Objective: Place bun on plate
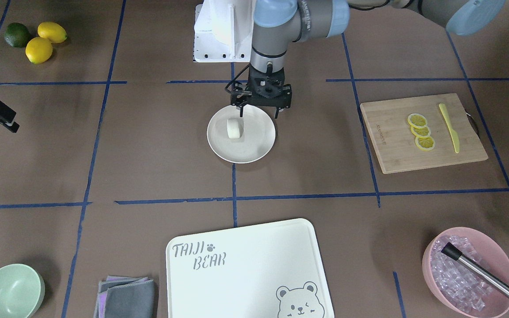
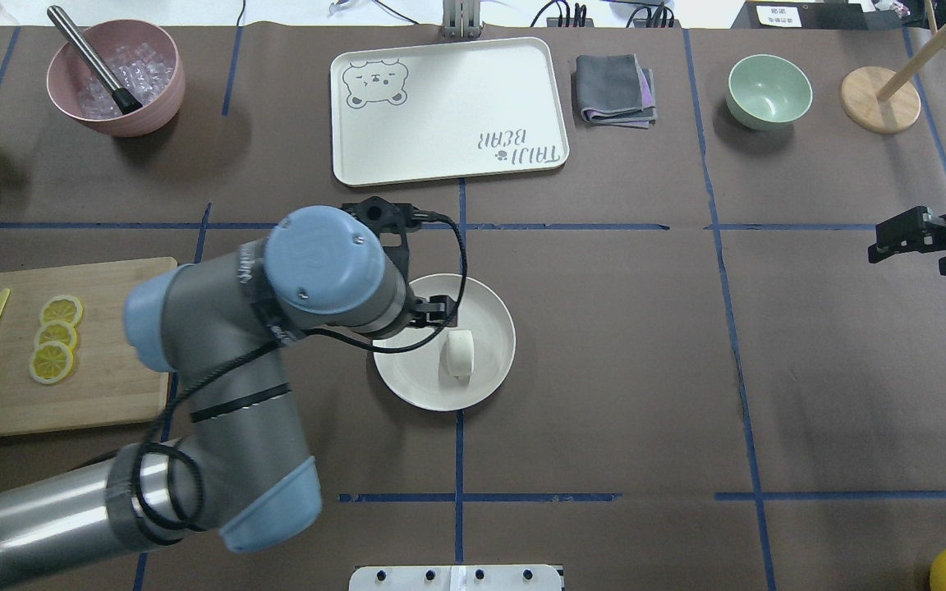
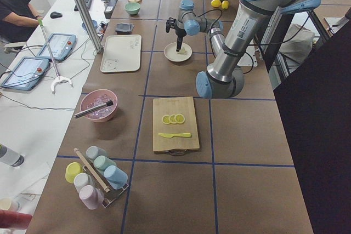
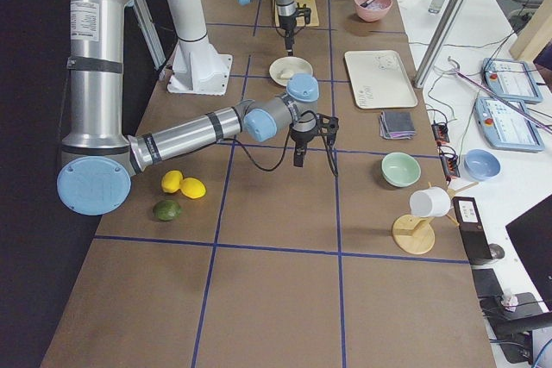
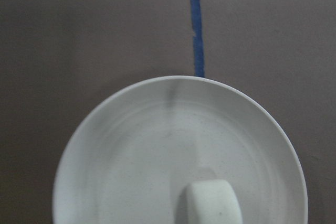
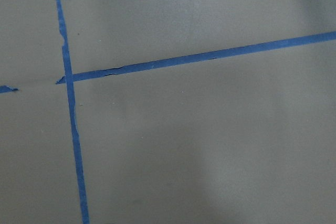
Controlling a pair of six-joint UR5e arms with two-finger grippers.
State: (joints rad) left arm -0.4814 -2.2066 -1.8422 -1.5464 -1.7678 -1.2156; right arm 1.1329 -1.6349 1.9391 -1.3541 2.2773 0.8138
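The small white bun (image 1: 234,128) lies on the round off-white plate (image 1: 254,150), left of its middle in the front-facing view; it also shows in the overhead view (image 2: 456,354) and the left wrist view (image 5: 210,203). My left gripper (image 1: 259,113) hangs open well above the plate, with its fingers (image 1: 242,110) spread wide, nothing between them, and apart from the bun. My right gripper (image 2: 904,238) hovers far off over bare table, away from both; its two fingers look parted and hold nothing.
A wooden board (image 1: 422,132) holds three lemon slices and a yellow knife. Along the far side stand the bear-printed tray (image 2: 448,107), a folded cloth (image 2: 614,89), a mint bowl (image 2: 769,90) and a pink bowl (image 2: 116,78) of ice. Lemons and a lime (image 1: 36,39) lie near the robot.
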